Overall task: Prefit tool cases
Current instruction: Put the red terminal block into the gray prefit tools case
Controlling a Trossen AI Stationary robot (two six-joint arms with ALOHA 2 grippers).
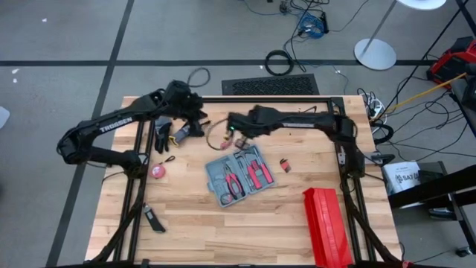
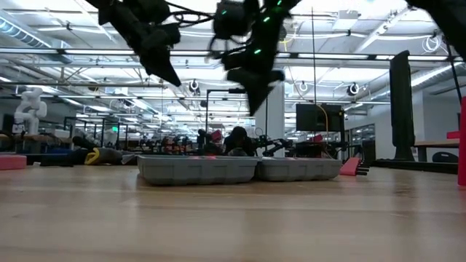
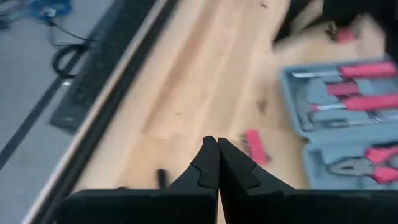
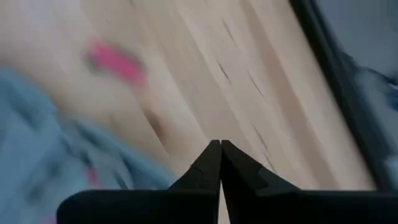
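Observation:
The tool case [image 1: 239, 176], blue-grey, lies open and flat in the middle of the table, with pink-handled tools in its grey slots; the low view shows it as a shallow tray [image 2: 240, 169]. My left gripper [image 1: 199, 123] hovers shut beyond the case's far left corner, well above the wood [image 3: 217, 149]. My right gripper [image 1: 230, 131] hangs shut just beyond the case's far edge, also clear of the table [image 2: 255, 105]. In the right wrist view its fingertips [image 4: 220, 149] meet with nothing between them. The case [image 3: 348, 118] shows beside the left fingers.
A long red ribbed box [image 1: 327, 227] stands at the near right. A pink round tape [image 1: 158, 170] and a black knife [image 1: 154, 219] lie at the left. Dark and yellow gloves [image 1: 175, 134] lie at the far left, and a small red piece [image 1: 285, 164] lies to the right of the case.

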